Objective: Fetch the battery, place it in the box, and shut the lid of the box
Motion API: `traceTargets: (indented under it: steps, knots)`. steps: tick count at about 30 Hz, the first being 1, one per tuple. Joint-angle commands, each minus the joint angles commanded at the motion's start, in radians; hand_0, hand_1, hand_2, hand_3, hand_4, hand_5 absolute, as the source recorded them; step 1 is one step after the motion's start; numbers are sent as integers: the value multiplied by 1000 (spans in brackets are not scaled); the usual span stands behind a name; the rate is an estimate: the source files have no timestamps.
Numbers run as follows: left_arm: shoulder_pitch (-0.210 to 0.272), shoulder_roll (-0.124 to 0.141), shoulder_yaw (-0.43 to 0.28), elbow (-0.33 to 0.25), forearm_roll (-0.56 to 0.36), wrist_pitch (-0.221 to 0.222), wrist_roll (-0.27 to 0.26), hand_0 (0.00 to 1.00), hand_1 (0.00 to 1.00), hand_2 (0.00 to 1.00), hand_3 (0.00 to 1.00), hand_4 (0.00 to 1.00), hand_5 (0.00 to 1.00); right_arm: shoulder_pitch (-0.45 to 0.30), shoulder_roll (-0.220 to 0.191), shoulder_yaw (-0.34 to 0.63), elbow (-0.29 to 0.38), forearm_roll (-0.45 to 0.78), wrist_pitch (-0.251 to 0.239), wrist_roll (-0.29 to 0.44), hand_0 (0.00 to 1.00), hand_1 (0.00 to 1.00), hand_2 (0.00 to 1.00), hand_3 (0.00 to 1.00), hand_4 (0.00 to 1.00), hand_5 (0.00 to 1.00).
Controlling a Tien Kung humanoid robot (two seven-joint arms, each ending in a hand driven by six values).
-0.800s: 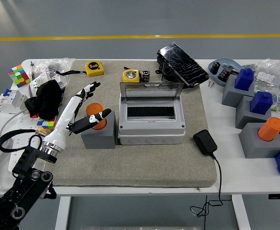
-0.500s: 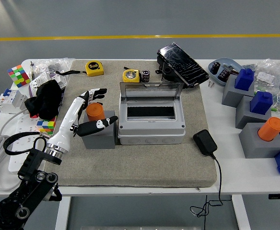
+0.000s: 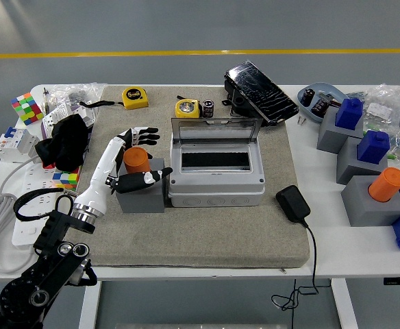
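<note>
- The left hand (image 3: 133, 156) has its fingers spread around the battery (image 3: 136, 160), thumb in front, not clamped on it.
- The battery is an orange cylinder standing upright in a grey holder (image 3: 142, 194).
- The grey box (image 3: 216, 179) sits just right of the hand, its lid (image 3: 216, 127) up.

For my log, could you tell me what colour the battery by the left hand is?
Orange; the battery shows best in the head view.

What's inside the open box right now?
The box shows only a dark slot in its white panel; no battery visible there. Whatever lies below the panel is hidden.
</note>
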Motion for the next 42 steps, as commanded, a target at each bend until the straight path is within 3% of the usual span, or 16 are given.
traceTargets:
  steps: [2,7,8,13,14,19,20,25,26,31,32,34,42]
  knots:
    - [-4,-3,3,6,-5,1,-4,411,584,606,681,998,87,1,1,0,0,2,0,0,641,667,675,609,995,600]
    - [-11,-11,11,20,-28,4,-17,411,584,606,681,998,87,0,2,5,0,4,-2,1,641,667,675,609,995,600]
    - [-11,-12,12,21,-28,4,-18,224,357,431,576,998,75,0,2,6,0,3,-2,0,641,667,675,608,994,600]
    - [-9,-20,18,33,-35,4,-23,224,357,431,576,998,75,-4,6,10,0,4,-2,0,641,667,675,608,994,600]
    - [-9,-22,19,34,-36,5,-24,175,282,333,427,998,60,-5,6,9,0,6,-2,0,643,666,675,608,994,601]
    - [-12,-25,20,43,-47,10,-40,175,282,333,427,998,60,-3,8,8,0,9,-3,1,643,666,675,608,994,601]
    - [-12,-26,20,45,-51,13,-46,110,198,250,324,998,33,-3,8,7,0,12,-3,2,642,667,675,609,995,601]
    - [-18,-31,25,62,-90,28,-76,110,198,250,324,998,33,-4,8,10,0,12,-4,2,642,667,675,609,995,601]
    - [-19,-33,27,67,-101,32,-85,64,111,182,245,998,2,-5,8,11,0,12,-4,2,643,667,675,609,994,601]
    - [-23,-41,36,87,-156,49,-132,64,111,182,245,998,2,-8,10,14,0,12,-4,2,643,667,675,609,994,601]
    - [-23,-42,38,88,-164,51,-139,34,57,145,211,998,2,-9,10,13,0,13,-4,2,641,667,675,608,994,601]
    - [-23,-43,41,90,-178,54,-149,34,57,145,211,998,2,-9,11,13,0,13,-4,2,641,667,675,608,994,601]
    - [-16,-42,54,41,-190,59,-163,22,28,121,184,998,2,-12,13,17,0,17,-5,3,641,667,675,609,994,601]
